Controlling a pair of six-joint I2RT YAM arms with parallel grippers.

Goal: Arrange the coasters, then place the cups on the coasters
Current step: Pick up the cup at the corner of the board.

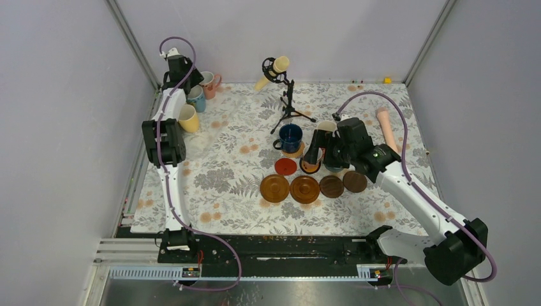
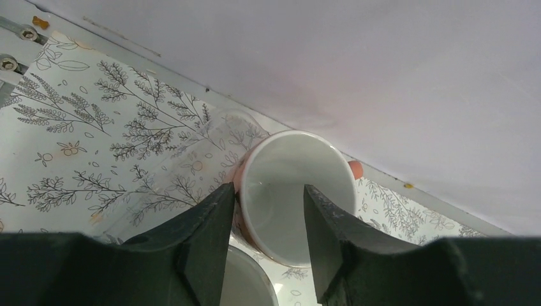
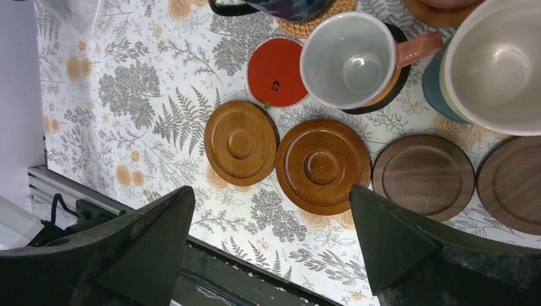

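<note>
Wood coasters (image 1: pixel 305 189) x4, red coaster (image 1: pixel 286 167) x1.

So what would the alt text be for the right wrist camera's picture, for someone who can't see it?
The right pincer hangs open over four brown wooden coasters in a row on a floral tablecloth. Beyond them sit a red coaster and a pink-handled mug on a black-rimmed coaster.

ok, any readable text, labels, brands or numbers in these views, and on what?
No readable text in any view.
On the red coaster: a small black mark, too small to read.
On the pink-handled mug and the wooden coasters: no lettering shows.
</note>
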